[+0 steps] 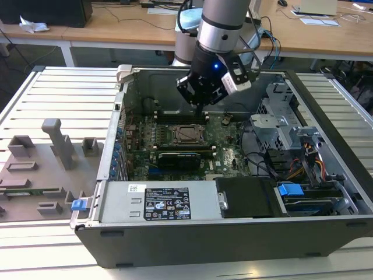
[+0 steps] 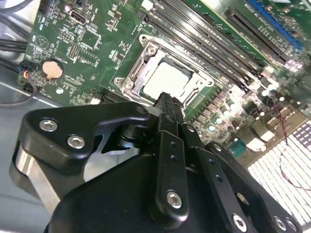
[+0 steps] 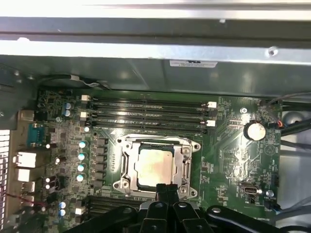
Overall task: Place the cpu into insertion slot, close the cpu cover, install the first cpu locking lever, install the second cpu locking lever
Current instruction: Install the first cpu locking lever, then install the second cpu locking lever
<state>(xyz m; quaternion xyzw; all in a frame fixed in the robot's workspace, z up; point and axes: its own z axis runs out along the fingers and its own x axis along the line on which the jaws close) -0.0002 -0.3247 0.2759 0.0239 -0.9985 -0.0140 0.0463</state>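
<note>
on the desk [image 1: 52, 87], at the exterior view's left, grey moulded fixtures [image 1: 41, 169] lie beside the open computer case [image 1: 192, 233], which takes up the middle and the exterior view's right. inside the case the green motherboard [image 1: 227, 157] lies flat, with the insertion slot [image 1: 188, 134] near its middle and black memory slots [image 3: 148, 114] just behind it. further to the exterior view's right sit the metal drive cage [image 1: 280, 125] and a bundle of coloured cables [image 1: 306, 166].

the arm hangs over the board with the gripper [image 1: 201, 105] above the back edge of the slot, not touching it. in both wrist views the gripper's fingers [image 3: 166, 194] are pressed together with nothing between them.

the cpu [image 3: 154, 167] already lies in the slot, its pale metal top showing through the window of the cpu cover [image 3: 182, 145], which appears to be down flat around it. whether either locking lever is already latched cannot be told.

judging from this, placing the chip and closing the cover look done, and the lever work is the step in hand. that calls for a careful descent of the closed fingertips beside the frame, pressing a thin wire lever down and sideways under its hook without scraping the board.
</note>
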